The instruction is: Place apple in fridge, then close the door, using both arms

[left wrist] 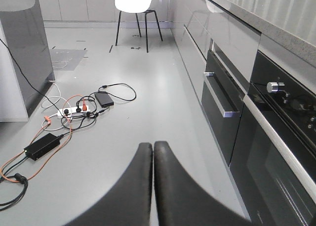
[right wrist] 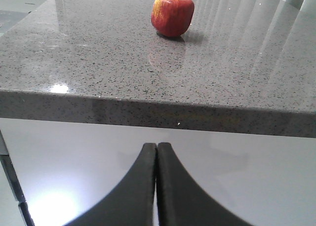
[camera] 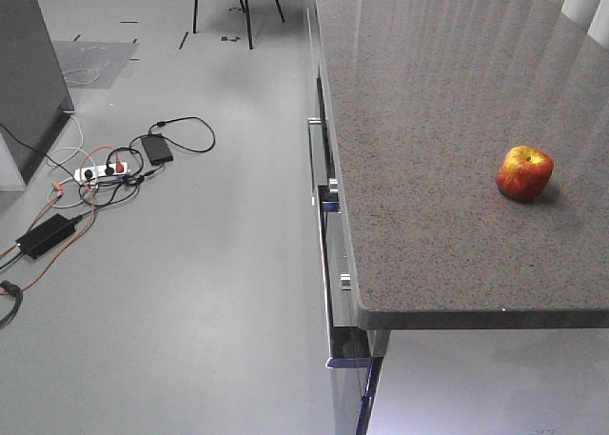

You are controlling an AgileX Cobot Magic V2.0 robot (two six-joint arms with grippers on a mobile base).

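Exterior front-facing camera shows the red apple with yellow patches (camera: pixel 524 173) sitting upright on the speckled grey stone countertop (camera: pixel 428 92), toward its right side and back from the near edge, with nothing touching it. In the right wrist-mounted view, the right gripper (right wrist: pixel 156 147) is held in front of the countertop's near edge, a little above its top, its two black fingers pressed together with nothing between them. The apple stands beyond, well apart from it. The left gripper (left wrist: pixel 152 146), likewise closed and empty, hovers over the pale grey floor (left wrist: pixel 148 102) near the black built-in oven (left wrist: pixel 276 152). A white power strip (camera: pixel 99 171) with tangled black and orange cables lies on the floor.
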